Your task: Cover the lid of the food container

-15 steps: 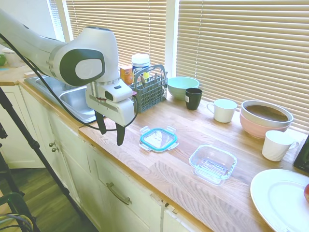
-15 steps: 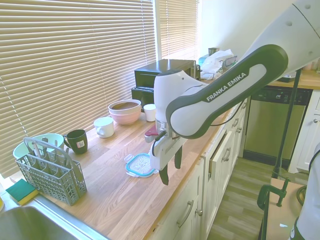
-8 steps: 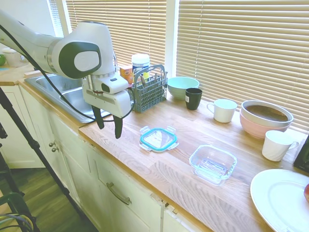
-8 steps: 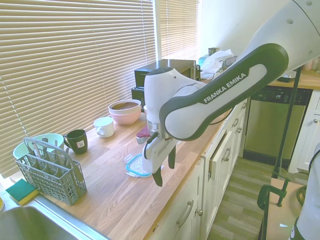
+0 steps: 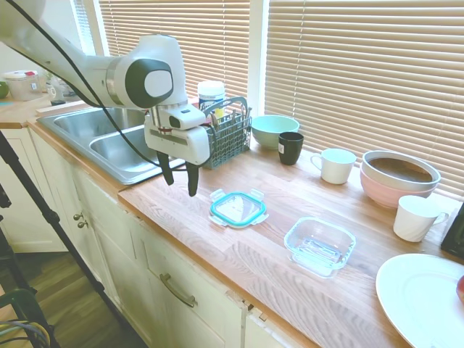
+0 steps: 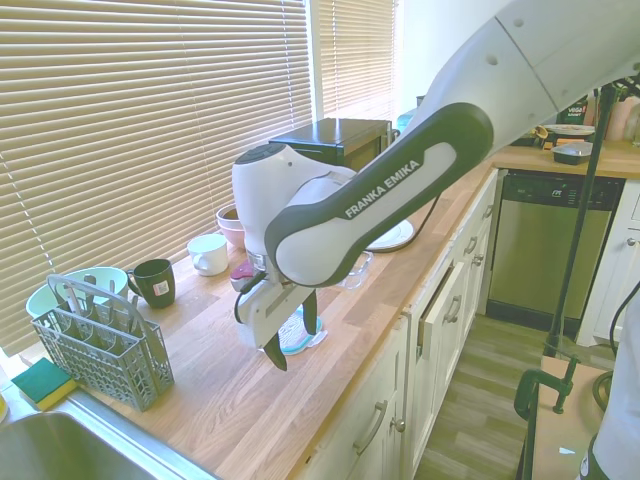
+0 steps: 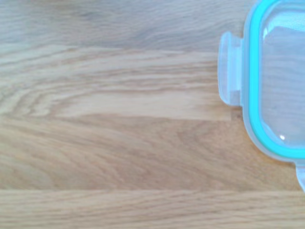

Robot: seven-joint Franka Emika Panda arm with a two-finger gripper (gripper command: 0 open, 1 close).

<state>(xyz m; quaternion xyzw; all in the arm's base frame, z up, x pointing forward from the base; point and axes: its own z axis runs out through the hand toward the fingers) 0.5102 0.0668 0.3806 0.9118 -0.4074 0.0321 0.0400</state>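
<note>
Your gripper point(image 5: 181, 176) hangs above the wooden countertop point(image 5: 261, 246) with its two dark fingers point(image 5: 193, 180) spread apart and pointing down, holding nothing. It sits just to the sink point(image 5: 116, 148) side of the lid point(image 5: 238, 208), not touching it. The lid lies flat on the counter near the front edge, teal rim seal up, clear snap tabs sticking out at its sides. In the wrist view you see mostly bare wood grain, with only one edge of the lid point(image 7: 271, 86) and one tab at the frame's side. From the second exterior view the arm covers most of the lid point(image 6: 295, 335), so you only catch a sliver of it below the fingers. The food container point(image 5: 320, 245) stands open and apart from the lid, further along the counter from the gripper; it looks empty, though the clear glass makes that hard to confirm. Behind the gripper stands a grey cutlery basket point(image 5: 226, 134), and along the blinds you have a teal bowl point(image 5: 274, 130), a dark mug point(image 5: 291, 148) and a white cup point(image 5: 336, 165).
</note>
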